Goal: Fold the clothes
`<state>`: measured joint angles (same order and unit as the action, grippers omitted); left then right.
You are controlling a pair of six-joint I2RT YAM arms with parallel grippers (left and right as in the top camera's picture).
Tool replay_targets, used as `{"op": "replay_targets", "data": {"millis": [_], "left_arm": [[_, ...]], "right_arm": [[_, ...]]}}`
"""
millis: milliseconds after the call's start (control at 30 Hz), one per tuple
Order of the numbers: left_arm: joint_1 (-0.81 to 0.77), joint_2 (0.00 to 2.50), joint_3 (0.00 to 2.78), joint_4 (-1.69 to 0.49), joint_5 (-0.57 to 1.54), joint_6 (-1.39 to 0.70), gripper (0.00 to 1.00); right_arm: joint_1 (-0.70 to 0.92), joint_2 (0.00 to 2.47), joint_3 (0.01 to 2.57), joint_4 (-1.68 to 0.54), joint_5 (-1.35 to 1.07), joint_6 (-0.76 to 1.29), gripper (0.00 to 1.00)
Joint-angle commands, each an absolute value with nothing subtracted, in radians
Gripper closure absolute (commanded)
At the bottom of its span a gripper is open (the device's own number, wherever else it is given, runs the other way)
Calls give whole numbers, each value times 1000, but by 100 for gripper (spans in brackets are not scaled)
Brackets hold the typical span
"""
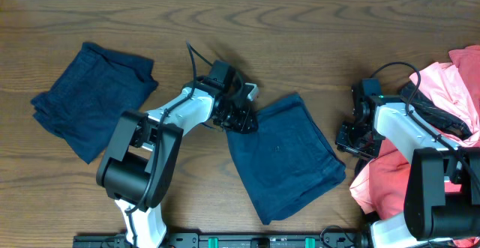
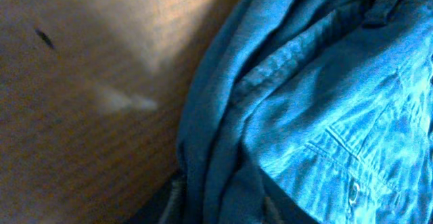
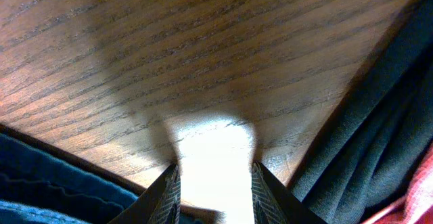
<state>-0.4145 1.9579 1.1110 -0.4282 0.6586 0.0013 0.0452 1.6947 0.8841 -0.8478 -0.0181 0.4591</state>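
Observation:
A dark navy garment (image 1: 289, 158) lies roughly folded at the table's middle. My left gripper (image 1: 241, 118) sits on its upper-left corner. In the left wrist view the fingers (image 2: 174, 198) press a bunched fold of the blue cloth (image 2: 318, 109), so the left gripper (image 2: 223, 207) is closing on it. Another navy garment (image 1: 94, 98) lies folded at far left. A coral-pink garment (image 1: 450, 106) is heaped at the right edge. My right gripper (image 1: 351, 138) hovers low between the middle garment and the pink heap. It stands open (image 3: 216, 190) over bare wood.
In the right wrist view, navy cloth (image 3: 40, 180) lies at lower left, with dark grey-black cloth (image 3: 379, 136) and a bit of pink (image 3: 421, 193) at right. Cables run over the right arm (image 1: 420, 109). The wooden table (image 1: 300, 38) shows bare wood along the back.

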Motion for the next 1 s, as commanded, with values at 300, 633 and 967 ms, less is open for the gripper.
{"op": "replay_targets", "data": {"millis": [300, 633, 967], "left_arm": [[-352, 1975, 1092, -479, 569, 19, 94], [-29, 1673, 1208, -485, 408, -27, 94], [364, 1501, 1231, -426, 171, -92, 94]], "right_arm": [[39, 1696, 880, -857, -11, 403, 67], [39, 1696, 880, -857, -12, 403, 66], [39, 1696, 880, -857, -12, 403, 66]]}}
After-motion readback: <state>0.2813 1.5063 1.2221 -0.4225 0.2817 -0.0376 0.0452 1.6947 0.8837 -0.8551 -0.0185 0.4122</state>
